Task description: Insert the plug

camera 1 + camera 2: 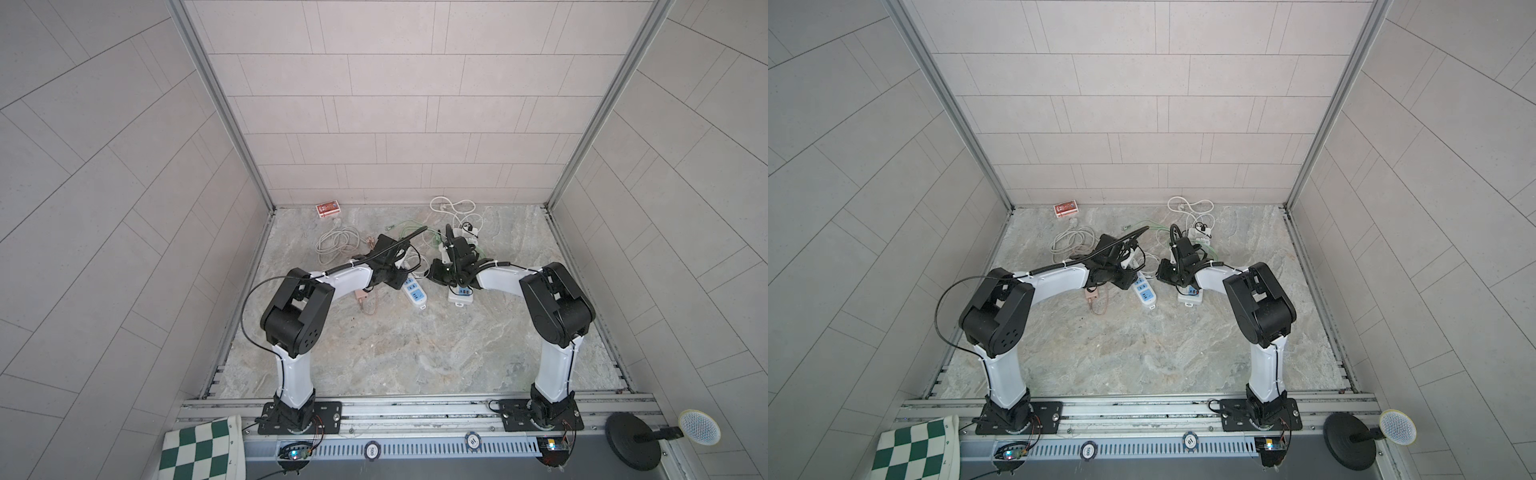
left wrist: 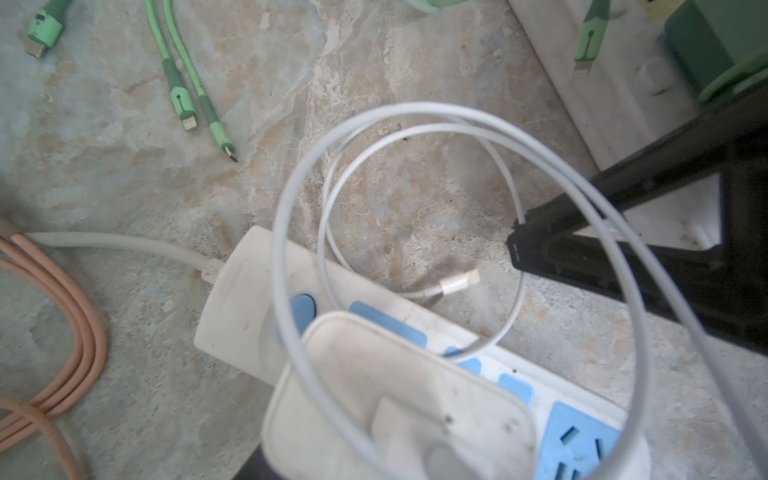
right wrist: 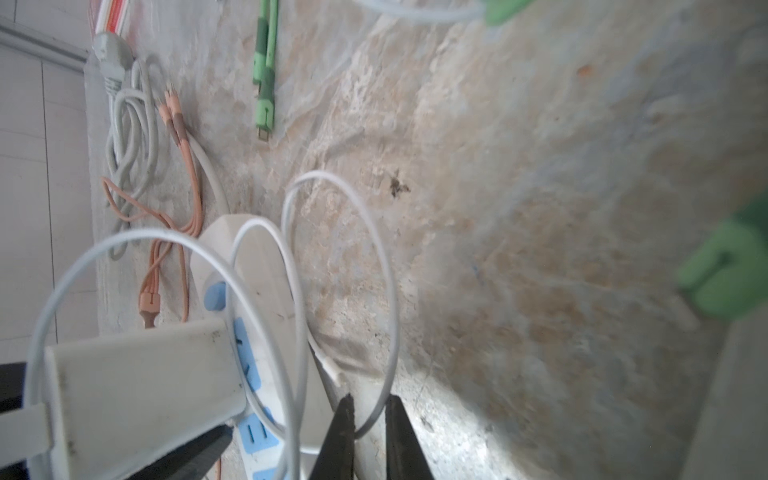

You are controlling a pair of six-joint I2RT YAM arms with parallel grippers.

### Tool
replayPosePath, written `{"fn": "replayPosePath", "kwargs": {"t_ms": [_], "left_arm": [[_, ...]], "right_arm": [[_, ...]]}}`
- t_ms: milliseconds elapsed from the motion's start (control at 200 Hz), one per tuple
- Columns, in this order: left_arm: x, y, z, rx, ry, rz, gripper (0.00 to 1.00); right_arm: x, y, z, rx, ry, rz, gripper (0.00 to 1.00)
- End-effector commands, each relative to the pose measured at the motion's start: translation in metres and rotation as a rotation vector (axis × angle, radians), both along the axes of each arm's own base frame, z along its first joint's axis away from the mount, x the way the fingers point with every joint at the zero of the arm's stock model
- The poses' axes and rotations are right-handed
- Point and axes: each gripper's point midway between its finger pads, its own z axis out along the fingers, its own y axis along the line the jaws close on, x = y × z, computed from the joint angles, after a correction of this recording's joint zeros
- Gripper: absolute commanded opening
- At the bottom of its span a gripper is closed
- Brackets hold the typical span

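Over the strip (image 2: 237, 316), the left fingers (image 3: 191, 457) are clamped on the white charger (image 2: 395, 395), which sits right above the blue sockets. Its prongs are hidden, so I can't tell whether they're in. The charger's cable (image 2: 291, 199) curls up in loops over the strip, with its metal tip (image 2: 457, 282) lying on the table (image 2: 374, 83) just beside the strip. Also beside the strip, the right fingers (image 3: 338, 436) are slightly apart at that cable, not gripping it. Green leads (image 2: 178, 87) lie well beyond the strip.

Marbled tabletop (image 1: 415, 345), power strip (image 1: 413, 291), green cables (image 2: 183, 91), coiled grey cord (image 1: 336, 243), red box (image 1: 328, 208)
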Motion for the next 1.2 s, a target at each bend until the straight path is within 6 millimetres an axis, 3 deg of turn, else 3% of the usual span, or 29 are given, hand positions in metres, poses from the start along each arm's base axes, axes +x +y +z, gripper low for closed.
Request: {"fn": "replayPosePath", "kwargs": {"t_ms": [0, 165, 330, 430, 570, 655, 851, 1011, 1196], "left_arm": [[-0.003, 0.003, -0.007, 0.005, 0.024, 0.005, 0.51], [-0.001, 0.009, -0.007, -0.003, 0.027, 0.022, 0.48], [-0.003, 0.012, -0.007, -0.007, 0.028, 0.029, 0.46], [-0.003, 0.015, -0.01, -0.009, 0.039, 0.037, 0.45], [-0.005, 0.017, -0.013, -0.013, 0.049, 0.043, 0.43], [-0.006, 0.016, -0.009, -0.026, 0.044, 0.044, 0.44], [-0.012, 0.018, 0.014, -0.066, 0.022, 0.067, 0.64], [-0.023, 0.026, 0.026, -0.067, 0.019, 0.083, 0.67], [-0.035, 0.039, 0.017, -0.023, 0.046, 0.106, 0.68]], "right_arm": [[0.002, -0.014, -0.013, -0.107, 0.021, -0.018, 0.05], [0.002, -0.039, -0.018, -0.279, 0.021, -0.036, 0.0], [0.003, -0.049, -0.02, -0.344, 0.011, -0.046, 0.0], [0.006, -0.041, -0.012, -0.304, -0.02, -0.025, 0.0], [0.005, -0.022, 0.017, -0.238, -0.094, 0.033, 0.22], [0.005, -0.011, 0.035, -0.201, -0.13, 0.067, 0.27], [0.0, 0.003, 0.065, -0.179, -0.178, 0.112, 0.3], [-0.01, 0.0, 0.075, -0.215, -0.169, 0.101, 0.29], [-0.027, -0.005, 0.066, -0.267, -0.126, 0.106, 0.3]]}}
